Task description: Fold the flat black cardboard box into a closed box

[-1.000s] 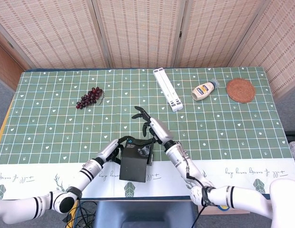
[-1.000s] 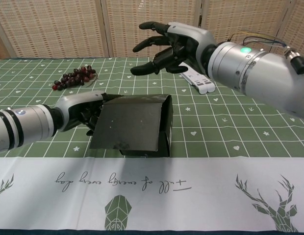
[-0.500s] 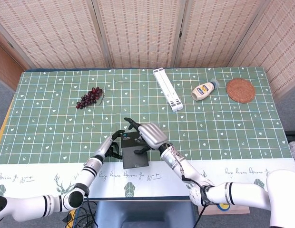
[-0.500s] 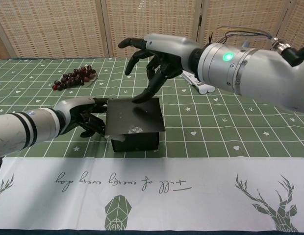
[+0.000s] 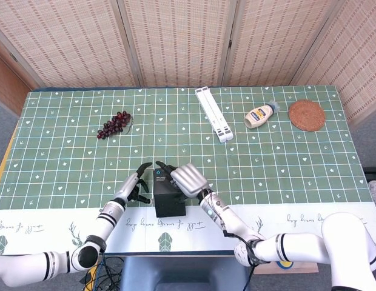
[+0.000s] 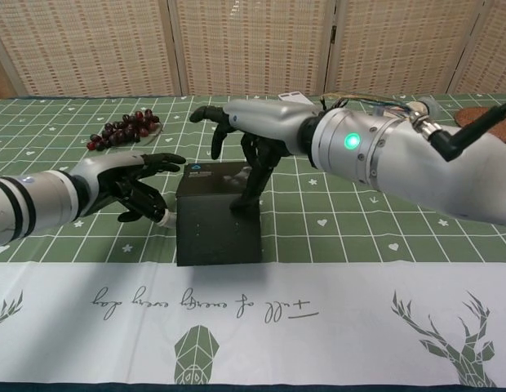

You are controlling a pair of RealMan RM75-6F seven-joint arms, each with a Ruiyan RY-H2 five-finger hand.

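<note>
one black cardboard box (image 5: pixel 166 195). two robot hands: left hand (image 5: pixel 137 182), right hand (image 5: pixel 187 179). one grape bunch (image 5: pixel 113 123). one white folded stand (image 5: pixel 213 113). one squeeze bottle (image 5: pixel 260 115). one woven coaster (image 5: pixel 307 115).

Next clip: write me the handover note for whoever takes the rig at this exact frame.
Right hand: fingers spread, thumb pressing on the front of the black box.
Left hand: open, beside the box's left side; contact unclear.
Box: stands near the table's front edge, top flap lying flat, looks closed.
Done: box formed and lid down.
Left: probably check the lid is tucked in, then lift both hands away.
</note>
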